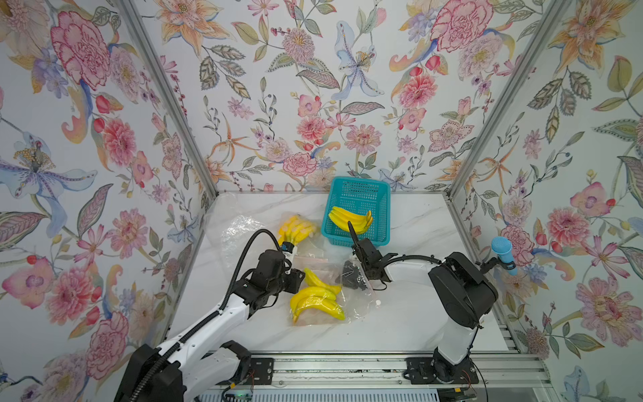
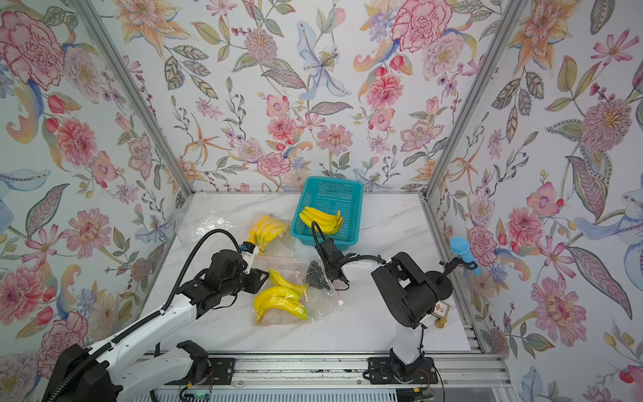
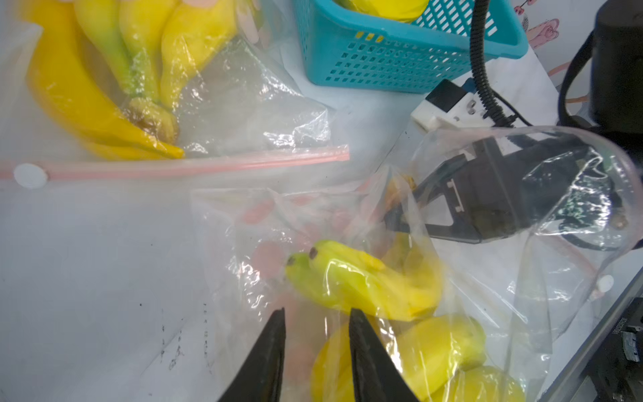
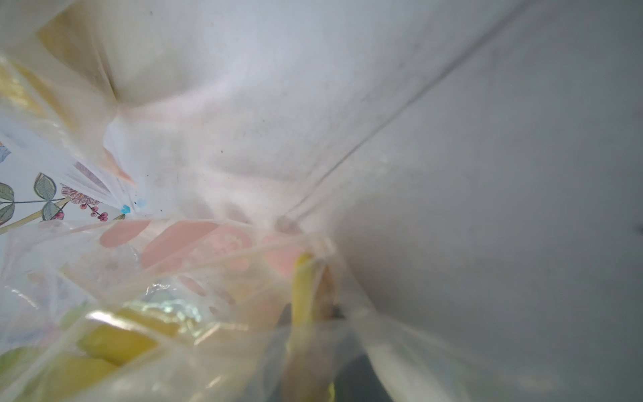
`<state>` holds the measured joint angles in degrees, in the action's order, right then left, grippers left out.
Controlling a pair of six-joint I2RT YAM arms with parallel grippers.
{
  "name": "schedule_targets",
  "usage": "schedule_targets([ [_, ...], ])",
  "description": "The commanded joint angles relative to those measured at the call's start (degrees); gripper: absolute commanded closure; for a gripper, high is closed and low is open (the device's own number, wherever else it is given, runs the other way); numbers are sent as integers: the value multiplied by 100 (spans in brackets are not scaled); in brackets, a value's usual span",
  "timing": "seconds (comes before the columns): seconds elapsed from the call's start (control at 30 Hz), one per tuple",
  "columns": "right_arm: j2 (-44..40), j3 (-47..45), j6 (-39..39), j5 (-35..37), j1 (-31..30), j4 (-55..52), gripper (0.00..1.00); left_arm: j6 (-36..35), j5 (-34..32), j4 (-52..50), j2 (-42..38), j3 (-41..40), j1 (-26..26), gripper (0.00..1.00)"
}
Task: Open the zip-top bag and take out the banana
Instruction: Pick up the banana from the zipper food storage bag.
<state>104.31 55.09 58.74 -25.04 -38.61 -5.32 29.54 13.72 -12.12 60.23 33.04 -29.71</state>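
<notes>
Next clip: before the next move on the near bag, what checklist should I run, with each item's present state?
1. Mouth of the near bag open: ok; the right gripper reaches inside it.
2. Stem of the banana bunch clamped by the right fingers: cannot tell; plastic blurs the right wrist view.
3. Bag held down by the left gripper: not ok; its fingers stand apart.
4. Bunch out of the bag: not ok; it lies inside.
5. Room in the basket: ok; one other bunch lies in it.
</notes>
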Motion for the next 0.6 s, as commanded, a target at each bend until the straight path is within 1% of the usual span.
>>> schedule_targets([
  [0.0,-222,46,-195,264,-8,-544,81,242,-239,32,-58,-232,69,64],
  [0.2,-461,29,-424,351,55,-826,82,302,-362,157,-37,-394,65,61],
  [0.33,-645,-140,-472,347,100,-864,82,311,-442,73,-131,-338,142,52],
  [0.37,-675,-176,-477,342,105,-862,82,360,-340,145,-179,-375,192,49],
  [0.4,-730,-223,-496,332,108,-861,82,441,-123,341,-233,-464,279,48],
  [0.43,-770,-261,-505,325,279,-861,82,551,190,634,-267,-596,351,47],
  [0.5,-828,-317,-533,317,310,-862,83,841,689,1191,-242,-855,456,47],
  [0.57,-864,-334,-567,321,326,-868,83,1078,972,1633,-129,-1035,475,48],
])
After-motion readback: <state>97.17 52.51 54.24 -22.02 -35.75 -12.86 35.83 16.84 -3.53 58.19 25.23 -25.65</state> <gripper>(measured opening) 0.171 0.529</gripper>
